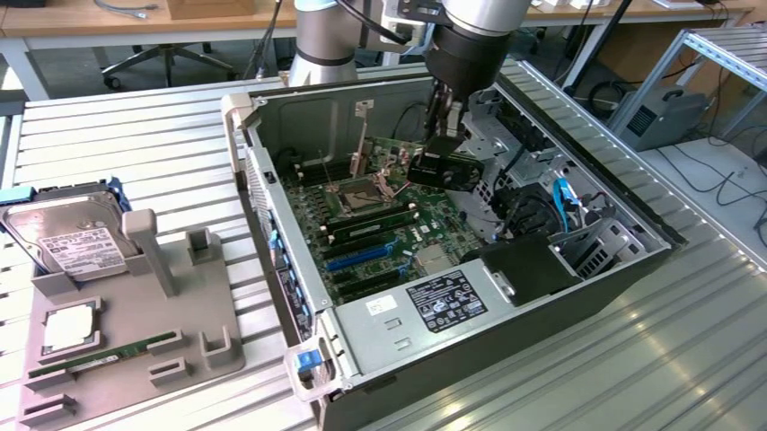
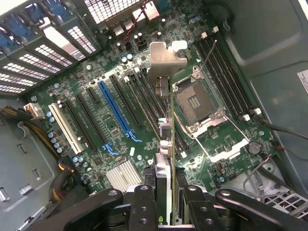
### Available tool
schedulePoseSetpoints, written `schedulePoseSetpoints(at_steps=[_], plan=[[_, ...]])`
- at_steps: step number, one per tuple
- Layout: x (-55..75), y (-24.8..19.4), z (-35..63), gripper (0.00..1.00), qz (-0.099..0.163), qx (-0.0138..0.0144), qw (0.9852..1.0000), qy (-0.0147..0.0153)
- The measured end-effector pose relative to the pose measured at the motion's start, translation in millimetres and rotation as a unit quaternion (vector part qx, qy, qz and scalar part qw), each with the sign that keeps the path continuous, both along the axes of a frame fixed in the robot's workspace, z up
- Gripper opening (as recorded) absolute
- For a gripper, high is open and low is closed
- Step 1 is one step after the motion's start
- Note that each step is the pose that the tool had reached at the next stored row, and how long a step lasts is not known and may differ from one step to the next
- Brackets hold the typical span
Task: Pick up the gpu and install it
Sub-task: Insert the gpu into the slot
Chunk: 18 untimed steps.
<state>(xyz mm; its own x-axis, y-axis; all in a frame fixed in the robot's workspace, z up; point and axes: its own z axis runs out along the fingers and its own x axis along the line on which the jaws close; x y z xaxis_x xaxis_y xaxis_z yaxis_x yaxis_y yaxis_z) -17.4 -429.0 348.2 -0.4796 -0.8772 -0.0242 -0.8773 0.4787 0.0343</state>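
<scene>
My gripper [image 1: 441, 145] reaches down into the open computer case [image 1: 623, 224] and is shut on the gpu [image 1: 446, 171], whose black shroud hangs just under the fingers, above the motherboard [image 1: 396, 229]. In the wrist view the gpu [image 2: 171, 144] appears edge-on, a thin card running from between my black fingers [image 2: 144, 204] to its silver end bracket [image 2: 166, 57]. It hovers over the black expansion slots between the long blue slot [image 2: 115, 113] and the open CPU socket [image 2: 197, 103]. The card looks clear of the board, not seated.
On the exterior view's left, a grey fixture tray [image 1: 180, 314] holds a silver hard drive [image 1: 72, 242], a green RAM stick [image 1: 102, 355] and a CPU [image 1: 70, 323]. Inside the case are a power supply [image 1: 444, 301], drive cages [image 1: 504, 135] and loose cables [image 1: 563, 202].
</scene>
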Motion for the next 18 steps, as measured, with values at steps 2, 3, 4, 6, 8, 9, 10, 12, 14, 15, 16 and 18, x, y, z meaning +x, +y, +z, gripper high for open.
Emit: schedulePoseSetpoints(at_steps=[2,3,4,6,8,9,10,12,14,15,16,18], plan=[[0.0,0.0,0.0,0.27,0.001,0.0,1.0,0.0],[0.0,0.0,0.0,0.27,0.001,0.0,1.0,0.0],[0.0,0.0,0.0,0.27,0.002,0.0,1.0,0.0],[0.0,0.0,0.0,0.27,0.002,0.0,1.0,0.0],[0.0,0.0,0.0,0.27,0.003,0.0,1.0,0.0],[0.0,0.0,-0.1,0.27,0.003,0.0,1.0,0.0],[0.0,0.0,-0.1,0.27,0.003,0.0,1.0,0.0],[0.0,0.0,0.0,0.27,0.004,0.0,1.0,0.0],[0.0,0.0,-0.1,0.27,0.005,0.0,1.0,0.0],[0.0,0.0,-0.1,0.27,0.005,0.0,1.0,0.0],[0.0,0.0,-0.1,0.27,0.005,0.0,1.0,0.0],[0.0,0.0,-0.1,0.27,0.006,0.0,1.0,0.0]])
